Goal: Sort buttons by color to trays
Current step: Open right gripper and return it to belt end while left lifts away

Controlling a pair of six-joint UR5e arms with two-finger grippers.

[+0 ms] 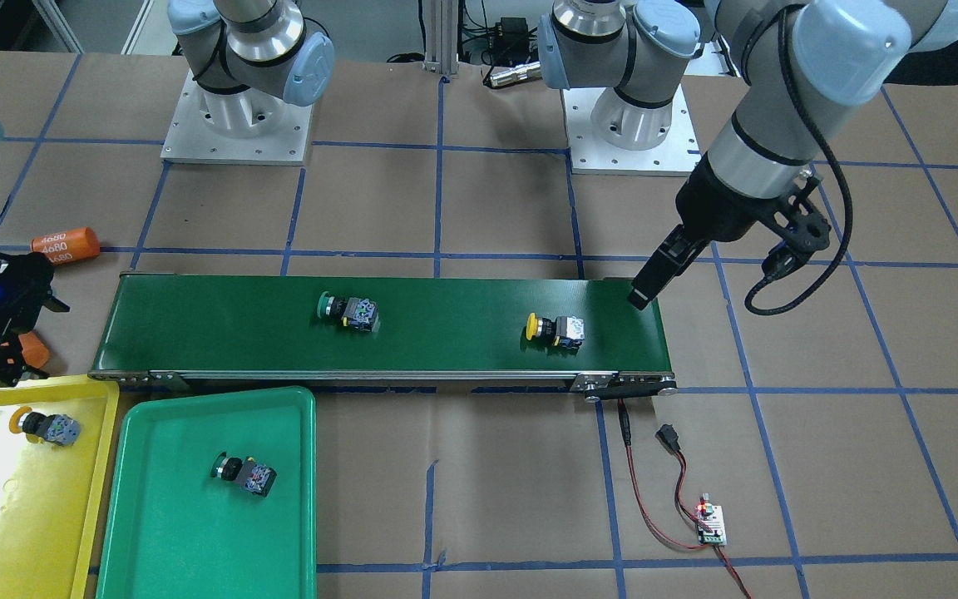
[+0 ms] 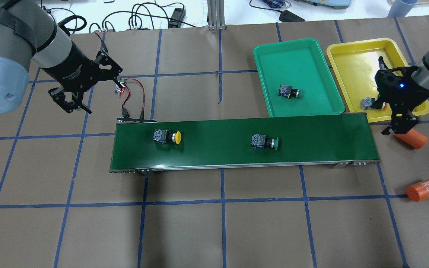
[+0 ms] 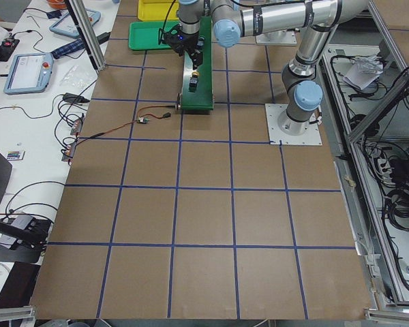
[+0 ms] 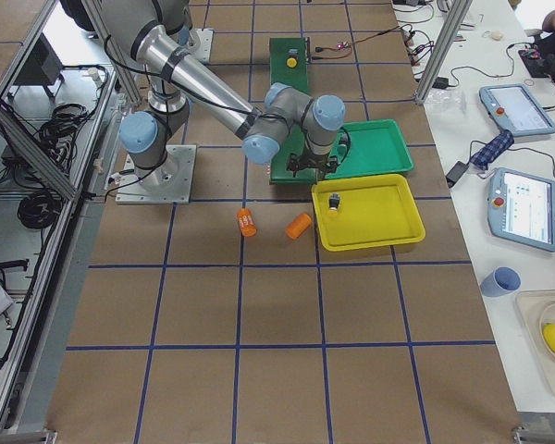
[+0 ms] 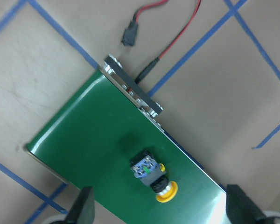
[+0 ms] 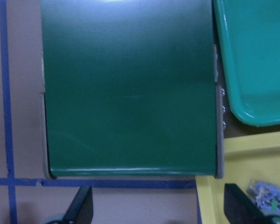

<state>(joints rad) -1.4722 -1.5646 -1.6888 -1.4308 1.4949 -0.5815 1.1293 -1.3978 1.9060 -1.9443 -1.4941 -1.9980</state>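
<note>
On the dark green belt lie a yellow-capped button (image 2: 168, 137) near its left end and a green-capped button (image 2: 263, 142) near the middle. Another green button (image 2: 288, 91) rests in the green tray (image 2: 304, 56). A second yellow button (image 1: 46, 426) sits in the yellow tray (image 2: 356, 63). My left gripper (image 2: 78, 111) hangs open off the belt's far left corner. In its wrist view the yellow button (image 5: 154, 175) shows below, between the fingers (image 5: 84, 207). My right gripper (image 2: 400, 126) is open and empty over the belt's right end, by the yellow tray's near corner.
The conveyor belt (image 2: 218, 149) runs across the middle of the table. Two orange cylinders (image 2: 425, 189) (image 2: 412, 138) lie to the right of it, one right under the right gripper. A small controller board with red wires (image 1: 710, 524) lies beyond the belt's left end.
</note>
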